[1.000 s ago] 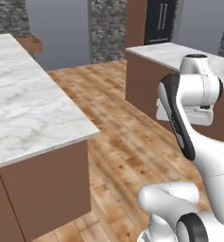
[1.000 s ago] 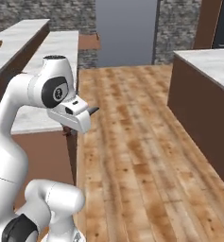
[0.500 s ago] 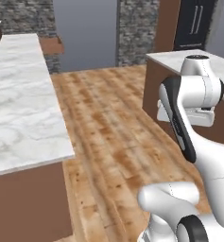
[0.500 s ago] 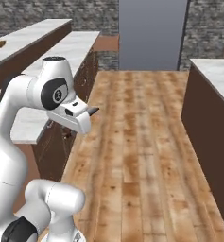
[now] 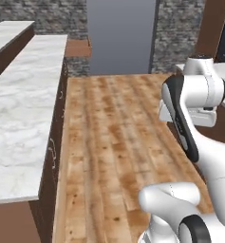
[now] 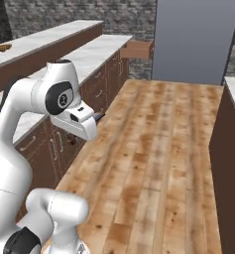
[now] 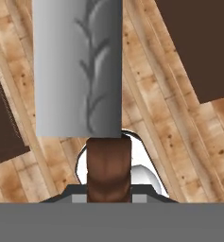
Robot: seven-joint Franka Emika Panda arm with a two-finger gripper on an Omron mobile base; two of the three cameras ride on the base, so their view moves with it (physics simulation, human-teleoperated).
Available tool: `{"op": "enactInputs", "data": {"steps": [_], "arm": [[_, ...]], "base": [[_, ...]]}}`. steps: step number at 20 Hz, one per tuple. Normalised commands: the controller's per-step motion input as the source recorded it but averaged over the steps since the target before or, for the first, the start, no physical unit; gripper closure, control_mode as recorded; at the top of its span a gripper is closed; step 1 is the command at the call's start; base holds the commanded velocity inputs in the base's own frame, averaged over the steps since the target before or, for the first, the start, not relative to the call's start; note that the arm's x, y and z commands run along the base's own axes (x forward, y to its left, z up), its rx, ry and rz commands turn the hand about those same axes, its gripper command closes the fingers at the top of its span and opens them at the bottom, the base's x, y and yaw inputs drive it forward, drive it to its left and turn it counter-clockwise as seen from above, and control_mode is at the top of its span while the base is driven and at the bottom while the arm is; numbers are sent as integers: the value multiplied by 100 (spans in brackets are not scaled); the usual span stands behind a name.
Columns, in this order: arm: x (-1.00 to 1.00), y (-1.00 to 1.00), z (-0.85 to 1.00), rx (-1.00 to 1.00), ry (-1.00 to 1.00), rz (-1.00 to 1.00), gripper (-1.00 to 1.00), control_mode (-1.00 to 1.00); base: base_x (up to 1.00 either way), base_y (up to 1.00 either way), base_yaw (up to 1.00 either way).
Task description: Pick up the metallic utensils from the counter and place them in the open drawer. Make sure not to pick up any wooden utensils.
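Observation:
My gripper (image 7: 108, 197) is shut on the brown handle of a metallic cleaver (image 7: 78, 71). Its wide grey blade points away from the hand, over the plank floor. In the right base view the gripper (image 6: 97, 118) hangs at chest height beside the cabinet fronts. The open drawer (image 5: 78, 48) of reddish-brown wood juts out at the far end of the marble counter (image 5: 23, 118); from the other side the drawer (image 6: 138, 49) shows well ahead of the hand. A small orange-brown wooden utensil (image 6: 0, 47) lies on the raised ledge at far left.
The marble counter (image 6: 96, 52) with dark cabinets runs along the left. A tall grey panel (image 5: 121, 35) stands at the end of the aisle. A brown island (image 6: 232, 134) borders the right side. Plank floor (image 6: 158, 149) lies open between them.
The whole picture has swung: the base has turned, so the counter now runs along the left and the drawer lies ahead. The arm's pose and its grip on the cleaver are unchanged.

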Motion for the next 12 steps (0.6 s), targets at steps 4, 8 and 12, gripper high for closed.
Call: {"op": "enactInputs", "data": {"steps": [4,8,12], "arm": [[0,0,0,0,0,0,100,100],[0,0,0,0,0,0,100,100],[0,0,0,0,0,0,100,100]], "base": [[100,0,18],[100,0,5],[100,-4,5]]}}
